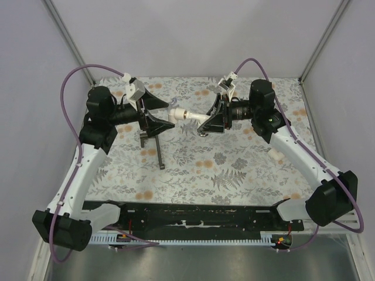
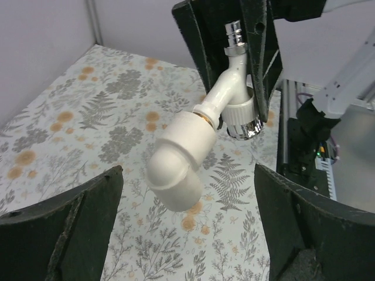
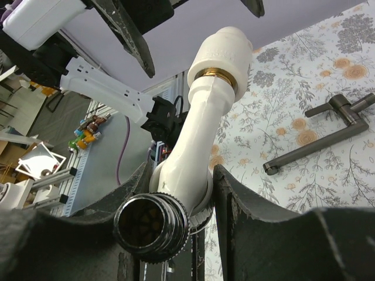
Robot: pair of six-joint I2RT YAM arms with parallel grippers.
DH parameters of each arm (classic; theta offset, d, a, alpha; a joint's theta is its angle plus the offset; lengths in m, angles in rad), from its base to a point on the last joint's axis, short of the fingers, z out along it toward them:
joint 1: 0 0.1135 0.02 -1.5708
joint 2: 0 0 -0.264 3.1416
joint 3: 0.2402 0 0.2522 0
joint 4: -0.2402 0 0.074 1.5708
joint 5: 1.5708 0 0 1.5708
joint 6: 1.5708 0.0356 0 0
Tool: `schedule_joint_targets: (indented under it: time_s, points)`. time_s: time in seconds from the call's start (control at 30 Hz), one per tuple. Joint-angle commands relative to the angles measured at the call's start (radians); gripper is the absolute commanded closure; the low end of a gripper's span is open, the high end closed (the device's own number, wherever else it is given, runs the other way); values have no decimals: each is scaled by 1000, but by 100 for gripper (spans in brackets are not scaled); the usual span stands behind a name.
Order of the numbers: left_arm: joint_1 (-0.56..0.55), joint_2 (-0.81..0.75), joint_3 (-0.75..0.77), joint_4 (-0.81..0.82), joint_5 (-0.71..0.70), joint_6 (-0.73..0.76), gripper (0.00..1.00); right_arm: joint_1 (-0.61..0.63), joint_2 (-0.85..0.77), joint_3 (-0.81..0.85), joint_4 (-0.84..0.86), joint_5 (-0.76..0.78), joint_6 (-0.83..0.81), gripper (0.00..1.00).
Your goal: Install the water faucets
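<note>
We find all three views bright and evenly lit from overhead. The light is soft enough that the grey floral-printed table cover (image 1: 234,170) carries only faint, blurred shadows directly beneath both grippers. The glossy white plastic faucet (image 2: 181,158) with silvery metal ends takes broad, mild highlights, while its chrome end (image 2: 243,124), just below the right gripper (image 2: 237,99), glints sharply. Close to the lens, the black fingers (image 2: 70,228) of the left gripper (image 2: 187,172) turn soft and nearly featureless, as do the right gripper's own in its wrist view. The dark metal faucet (image 3: 328,123) beyond them stays fairly crisp.
</note>
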Motion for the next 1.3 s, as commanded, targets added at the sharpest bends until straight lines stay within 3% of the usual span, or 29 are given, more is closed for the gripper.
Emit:
schedule_joint_targets:
  time_s: [0.0, 0.2, 0.67, 0.8, 0.87, 0.93, 1.0, 1.13, 1.27]
  points:
    - [8, 72, 58, 53, 202, -20, 4, 1, -32, 15, 76, -62, -9, 100]
    - [8, 155, 84, 182, 262, -175, 7, 1, -31, 13, 102, -75, 0, 100]
    - [-68, 184, 59, 211, 317, -251, 20, 24, -4, 16, 140, -84, 6, 100]
    - [-72, 180, 52, 214, 334, -255, 34, 26, 0, 18, 137, -88, 6, 100]
    - [-72, 169, 50, 214, 336, -254, 48, 27, 0, 18, 122, -88, -5, 100]
    - [-72, 152, 42, 217, 333, -245, 65, 27, 2, 18, 98, -82, -11, 100]
    - [-72, 128, 29, 219, 319, -217, 98, 27, 2, 18, 78, -69, -3, 100]
    - [-72, 59, -33, 205, 248, -114, 98, 27, 11, 47, -16, -20, 79, 97]
    - [-73, -47, -115, 132, 124, 91, 98, 27, 48, 55, -122, 95, 292, 94]
